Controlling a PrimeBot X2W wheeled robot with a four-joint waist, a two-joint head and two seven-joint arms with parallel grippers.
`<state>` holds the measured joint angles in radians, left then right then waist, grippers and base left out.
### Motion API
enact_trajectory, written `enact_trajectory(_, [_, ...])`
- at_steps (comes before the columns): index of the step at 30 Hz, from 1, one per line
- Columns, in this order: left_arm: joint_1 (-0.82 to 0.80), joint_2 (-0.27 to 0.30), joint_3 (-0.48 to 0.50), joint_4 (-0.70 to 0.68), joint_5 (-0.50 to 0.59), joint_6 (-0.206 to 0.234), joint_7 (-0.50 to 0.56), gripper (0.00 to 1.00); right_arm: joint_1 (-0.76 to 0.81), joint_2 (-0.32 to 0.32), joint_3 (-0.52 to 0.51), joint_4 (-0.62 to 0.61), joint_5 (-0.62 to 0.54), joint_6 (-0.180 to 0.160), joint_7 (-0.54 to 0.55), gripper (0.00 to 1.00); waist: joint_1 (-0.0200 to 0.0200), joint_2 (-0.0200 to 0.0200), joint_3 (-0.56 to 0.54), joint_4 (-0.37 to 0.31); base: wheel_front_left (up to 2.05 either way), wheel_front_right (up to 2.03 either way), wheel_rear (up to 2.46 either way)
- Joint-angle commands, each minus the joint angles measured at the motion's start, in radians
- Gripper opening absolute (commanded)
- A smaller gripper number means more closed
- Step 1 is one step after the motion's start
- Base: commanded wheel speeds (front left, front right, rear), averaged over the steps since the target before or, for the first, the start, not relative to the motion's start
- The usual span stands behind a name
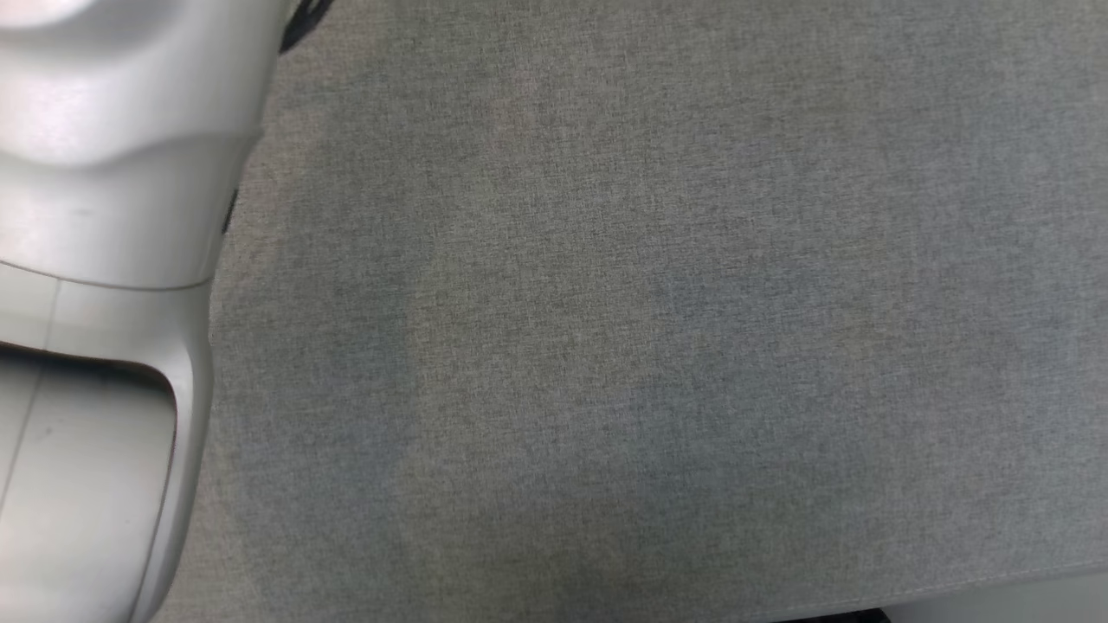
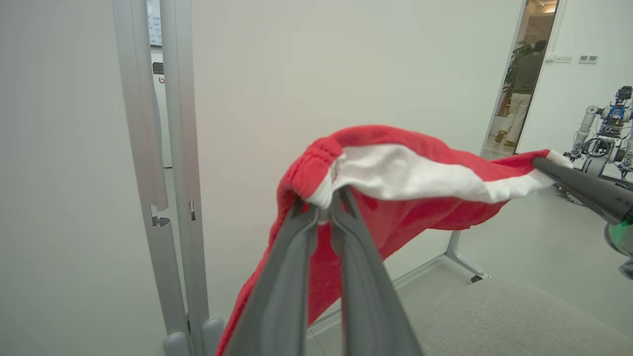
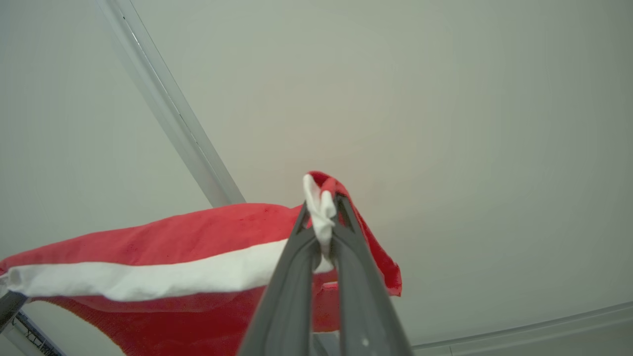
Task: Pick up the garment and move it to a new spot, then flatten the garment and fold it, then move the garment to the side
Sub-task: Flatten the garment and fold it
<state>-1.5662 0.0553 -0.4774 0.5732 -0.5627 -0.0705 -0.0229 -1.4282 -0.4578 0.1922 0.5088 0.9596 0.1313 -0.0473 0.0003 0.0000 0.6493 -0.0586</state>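
Observation:
The garment [image 2: 410,217] is red cloth with a white band and a gathered hem, and it hangs stretched in the air between my two grippers. In the left wrist view my left gripper [image 2: 324,202] is shut on its gathered edge, and my right gripper [image 2: 544,165] pinches the far corner at the right. From the right wrist, the right gripper [image 3: 324,217] is shut on a bunched white and red corner, and the garment [image 3: 163,247] runs off to the lower left. A pale forearm [image 1: 95,260] fills the left of the head view.
The grey cloth-covered table [image 1: 649,346] lies below, with its front edge [image 1: 952,588] at the lower right. Behind the garment stands a white partition on aluminium posts [image 2: 168,173]. A person [image 2: 524,94] stands in a doorway, and another robot [image 2: 603,133] is at the far right.

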Motion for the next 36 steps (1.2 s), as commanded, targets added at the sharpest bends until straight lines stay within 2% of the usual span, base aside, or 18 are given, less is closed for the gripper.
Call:
enact_trajectory(1, [0.043, 0.003, -0.008, 0.042, -0.015, -0.016, -0.034, 0.00, 0.062, 0.003, 0.025, 0.001, -0.003, -0.001, -0.013, 0.00, -0.0003, 0.0000, 0.056, -0.013, 0.00, 0.00, 0.00])
enact_trajectory(5, [0.178, 0.005, -0.058, 0.130, -0.042, -0.048, -0.096, 0.00, 0.247, 0.009, 0.105, -0.041, 0.035, -0.001, -0.043, 0.00, -0.0003, 0.0000, 0.044, -0.014, 0.00, 0.00, 0.00])
enact_trajectory(8, [0.305, 0.028, -0.116, 0.146, -0.066, -0.059, -0.128, 0.00, 0.420, -0.019, 0.158, -0.090, 0.074, -0.001, -0.085, 0.00, -0.0003, 0.0000, 0.012, -0.004, 0.00, 0.00, 0.00])
enact_trajectory(11, [0.422, 0.050, -0.187, 0.099, -0.097, -0.060, -0.155, 0.00, 0.563, -0.050, 0.191, -0.150, 0.112, -0.001, -0.126, 0.00, -0.0003, 0.0000, -0.014, 0.007, 0.00, 0.00, 0.00])
enact_trajectory(14, [0.556, 0.113, -0.266, 0.039, -0.107, -0.059, -0.180, 0.00, 0.712, -0.095, 0.224, -0.200, 0.131, -0.001, -0.158, 0.00, -0.0003, 0.0000, -0.085, 0.015, 0.00, 0.00, 0.00])
enact_trajectory(20, [0.850, 0.182, -0.317, -0.081, -0.153, -0.051, -0.210, 0.00, 0.958, -0.155, 0.262, -0.277, 0.162, -0.001, -0.182, 0.00, -0.0003, 0.0000, -0.260, 0.026, 0.00, 0.00, 0.00])
enact_trajectory(25, [1.106, 0.249, -0.313, -0.219, -0.217, 0.004, -0.215, 0.00, 1.166, -0.209, 0.276, -0.322, 0.173, -0.001, -0.173, 0.00, -0.0003, 0.0000, -0.427, 0.037, 0.00, 0.00, 0.00])
enact_trajectory(28, [1.250, 0.291, -0.315, -0.339, -0.247, 0.062, -0.203, 0.00, 1.309, -0.243, 0.248, -0.363, 0.191, -0.001, -0.170, 0.00, -0.0003, 0.0000, -0.513, 0.044, 0.00, 0.00, 0.00])
enact_trajectory(32, [1.391, 0.336, -0.326, -0.491, -0.273, 0.147, -0.165, 0.00, 1.469, -0.256, 0.202, -0.419, 0.210, -0.002, -0.148, 0.00, -0.0003, 0.0000, -0.548, 0.049, 0.00, 0.00, 0.00])
enact_trajectory(36, [1.480, 0.355, -0.345, -0.610, -0.292, 0.204, -0.127, 0.00, 1.576, -0.237, 0.160, -0.461, 0.216, -0.002, -0.121, 0.00, -0.0003, 0.0000, -0.556, 0.055, 0.00, 0.00, 0.00])
